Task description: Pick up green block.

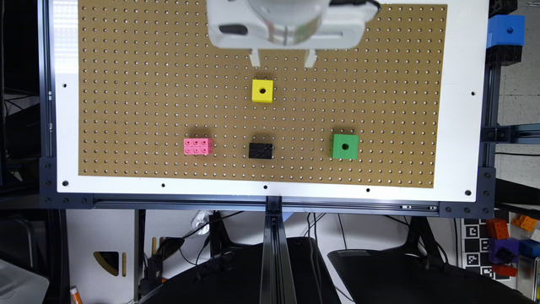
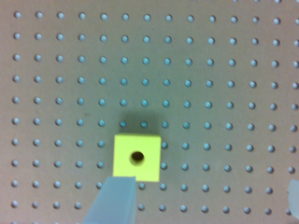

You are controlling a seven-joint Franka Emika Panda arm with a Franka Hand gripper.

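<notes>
The green block [image 1: 345,146], a bright green cube with a dark round hole in its top, rests on the brown pegboard [image 1: 126,84] toward the exterior view's right, near the board's front edge. My gripper [image 1: 282,59] hangs high over the board's back middle, well away from the green block. In the wrist view the gripper [image 2: 203,200] is open, its two pale fingertips [image 2: 114,200] far apart with nothing between them.
A yellow cube [image 1: 262,90] with a hole sits just in front of the gripper; in the wrist view this yellow cube [image 2: 137,157] lies beside one fingertip. A pink studded brick [image 1: 198,146] and a black studded brick [image 1: 260,150] lie in the green block's row.
</notes>
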